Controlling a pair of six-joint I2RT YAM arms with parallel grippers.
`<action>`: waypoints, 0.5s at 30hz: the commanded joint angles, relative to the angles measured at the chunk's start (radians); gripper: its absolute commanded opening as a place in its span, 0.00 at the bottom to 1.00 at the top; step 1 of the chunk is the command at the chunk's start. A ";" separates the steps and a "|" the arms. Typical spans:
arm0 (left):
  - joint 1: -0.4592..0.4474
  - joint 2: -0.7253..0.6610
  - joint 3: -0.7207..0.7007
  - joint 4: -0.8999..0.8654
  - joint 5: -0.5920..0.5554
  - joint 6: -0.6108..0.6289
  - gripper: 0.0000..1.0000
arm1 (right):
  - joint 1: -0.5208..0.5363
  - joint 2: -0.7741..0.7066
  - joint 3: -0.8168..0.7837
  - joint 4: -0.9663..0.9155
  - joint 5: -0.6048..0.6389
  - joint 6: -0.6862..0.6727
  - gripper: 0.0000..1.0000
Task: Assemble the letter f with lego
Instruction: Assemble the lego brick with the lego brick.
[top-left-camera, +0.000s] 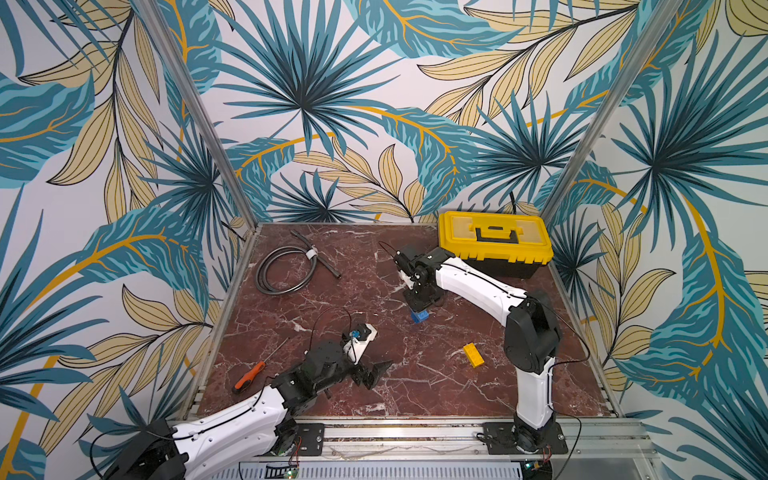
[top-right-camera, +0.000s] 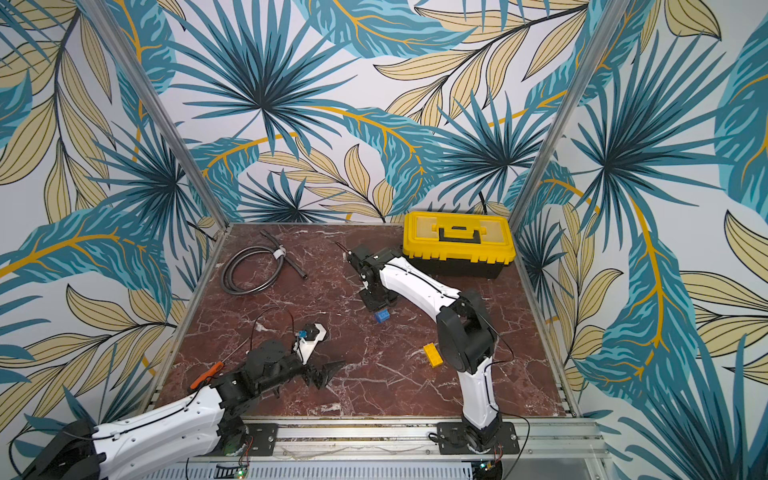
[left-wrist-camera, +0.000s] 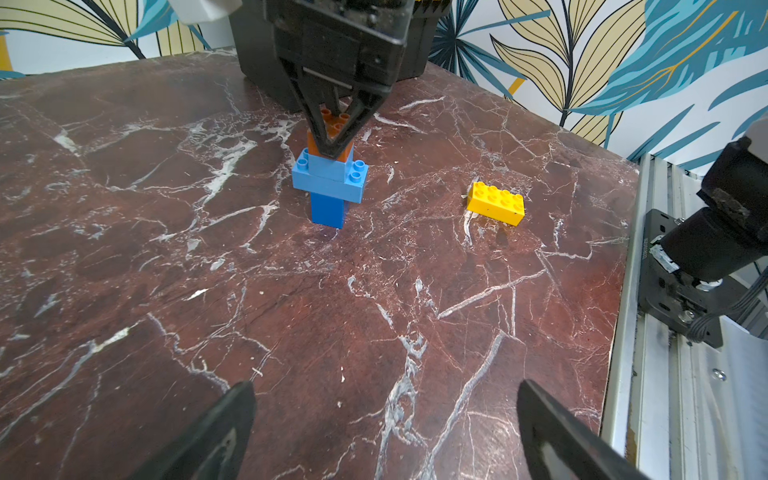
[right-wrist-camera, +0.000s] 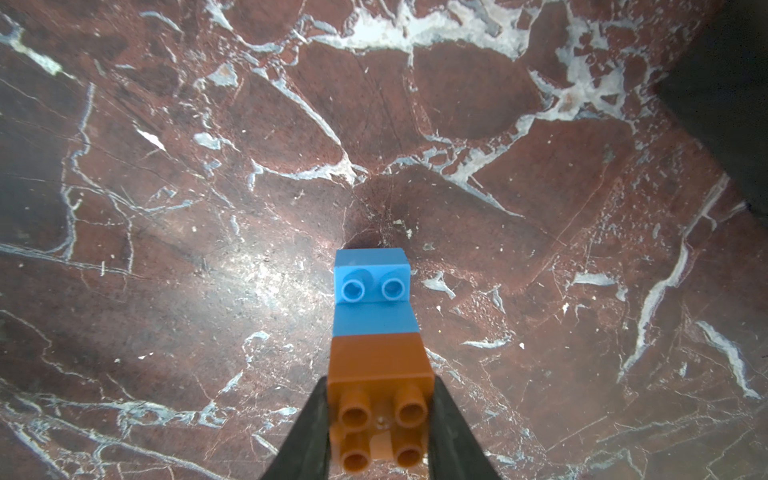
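The right gripper (right-wrist-camera: 379, 386) is clamping the orange brick (right-wrist-camera: 376, 355) atop the blue stack (left-wrist-camera: 329, 189) and should be pressing straight down, studs aligned; the left gripper (left-wrist-camera: 386, 392) is hovering open, empty.

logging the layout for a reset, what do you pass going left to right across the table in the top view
orange-handled screwdriver → left gripper → lego stack → yellow brick
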 joint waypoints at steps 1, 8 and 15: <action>-0.002 0.000 0.007 0.009 0.010 -0.007 0.99 | 0.001 0.015 -0.004 -0.040 0.002 0.012 0.35; -0.002 0.002 0.008 0.009 0.006 -0.007 0.99 | 0.000 -0.030 0.013 -0.021 0.017 0.011 0.44; -0.002 0.002 0.010 0.009 0.011 -0.008 0.99 | 0.001 -0.068 0.032 -0.024 0.033 0.009 0.49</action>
